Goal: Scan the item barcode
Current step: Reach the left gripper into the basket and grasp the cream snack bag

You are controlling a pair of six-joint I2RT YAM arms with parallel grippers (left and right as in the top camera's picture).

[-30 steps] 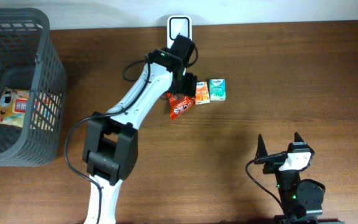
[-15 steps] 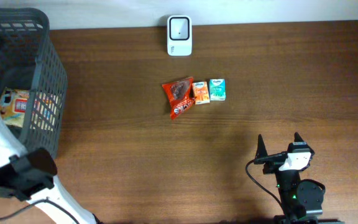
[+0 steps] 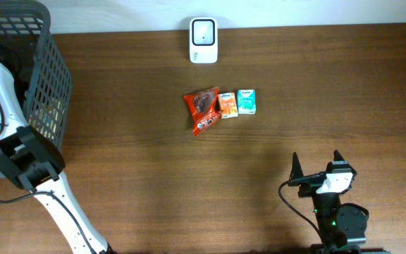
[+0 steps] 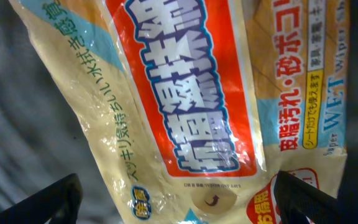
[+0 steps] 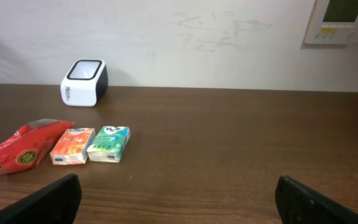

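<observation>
3 small items lie in a row at the middle of the table (image 3: 344, 77): a red snack pack (image 3: 203, 111), an orange box (image 3: 228, 104) and a teal box (image 3: 247, 101), touching or nearly so, with the white scanner (image 3: 203, 32) well apart at the far edge. 1 second ago the left arm (image 3: 2, 85) reached across to that row, its gripper over the red pack just below the scanner; it has since swung clear to the left and now dips into the grey basket (image 3: 51, 77). I judge the red pack is finished with and the next item is being fetched. The overhead view shows only the arm going over the basket rim; the item inside is hidden there. The left wrist view supplies it: a cream wet-wipe packet (image 4: 185, 93) with a red printed panel fills the frame, close under the left gripper (image 4: 179, 202), whose fingers (image 4: 55, 199) stand wide apart at the 2 lower corners, gripping nothing yet. No barcode shows on the face turned up, so the packet may need turning before it is presented. The right gripper (image 5: 179, 202) waits raised at the near edge, fingers spread and empty; its camera shows the scanner's dark window tilted upward, which the overhead flattens.
</observation>
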